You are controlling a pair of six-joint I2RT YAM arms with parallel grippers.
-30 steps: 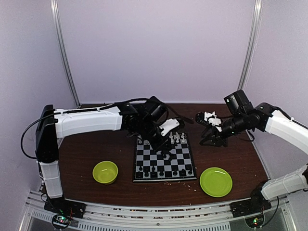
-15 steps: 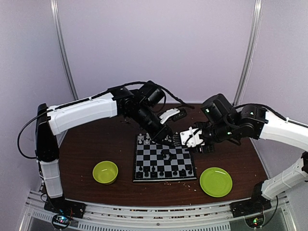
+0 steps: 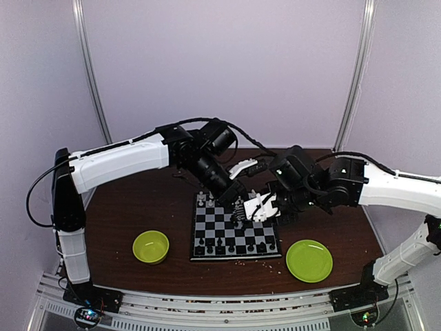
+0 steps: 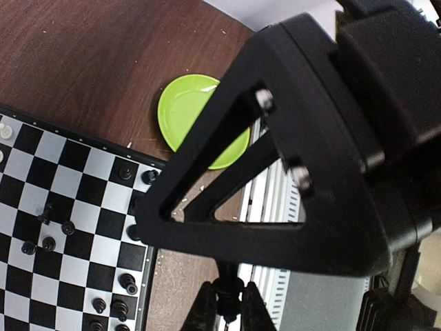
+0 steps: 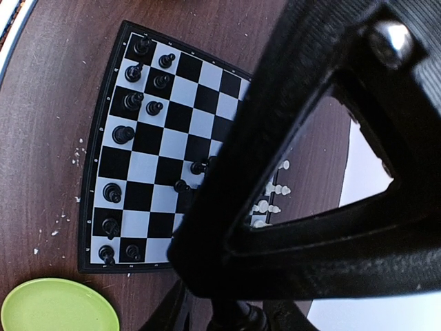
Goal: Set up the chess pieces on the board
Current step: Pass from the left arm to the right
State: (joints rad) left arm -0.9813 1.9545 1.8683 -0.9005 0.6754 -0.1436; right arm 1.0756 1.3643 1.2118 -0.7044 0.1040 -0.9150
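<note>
1. Since a second ago, the right gripper (image 3: 260, 207) has swung in from the bare table right of the board (image 3: 231, 238). It now hangs over the board's far right squares. The left gripper (image 3: 233, 198) sits above the board's far edge, just beside the right one.
2. From above, black chess pieces (image 3: 234, 243) line the near rows and white chess pieces (image 3: 204, 201) the far rows. A green bowl (image 3: 151, 247) sits left of the board and a green plate (image 3: 309, 261) near its right corner. I cannot tell here how far apart the right fingers stand.
3. The left wrist view adds the board's (image 4: 69, 207) near right corner and a few black chess pieces (image 4: 127, 281) loose mid-board. The green plate (image 4: 186, 117) lies beyond. The left fingers are closed almost together. I cannot tell whether anything is pinched.
4. The right wrist view shows the whole near rows of black chess pieces (image 5: 124, 134) on the board (image 5: 158, 152). White chess pieces (image 5: 275, 189) show through the gripper frame, and the green plate (image 5: 55, 307) is at the corner.
</note>
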